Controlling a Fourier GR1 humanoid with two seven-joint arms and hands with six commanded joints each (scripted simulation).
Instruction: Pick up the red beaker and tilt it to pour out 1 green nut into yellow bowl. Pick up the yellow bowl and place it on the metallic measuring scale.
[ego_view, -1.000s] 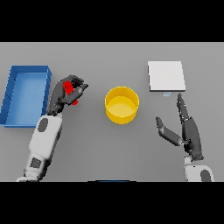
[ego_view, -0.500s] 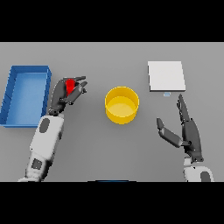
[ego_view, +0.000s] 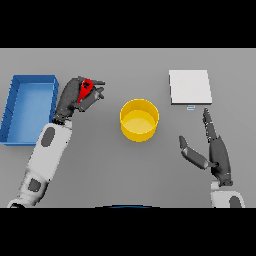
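i take the round yellow bowl (ego_view: 139, 120) as my landmark; it sits on the flat grey table (ego_view: 125, 65) about mid-scene. the biggest thing apart from the table is the open blue rectangular bin (ego_view: 30, 107), well to the left of the bowl, and i see nothing lying in it. the flat square metallic measuring scale (ego_view: 190, 87) lies up and to the right of the bowl, apart from it, with nothing resting on it.

the bowl itself looks empty: i see no green nut inside, so i judge the pour is not yet done.

my left hand (ego_view: 75, 97) is up and to the left of the bowl, between it and the bin, fingers curled round the small red beaker (ego_view: 85, 91), which seems tipped in the grasp. i cannot see whether a nut sits in it; the fingers hide most of it.

my right hand (ego_view: 215, 152) waits down and to the right of the bowl, fingers straight, thumb spread, holding nothing.

so the step in hand is carrying the beaker toward the bowl. next i must bring it over the rim and tilt gently, so just one nut drops.
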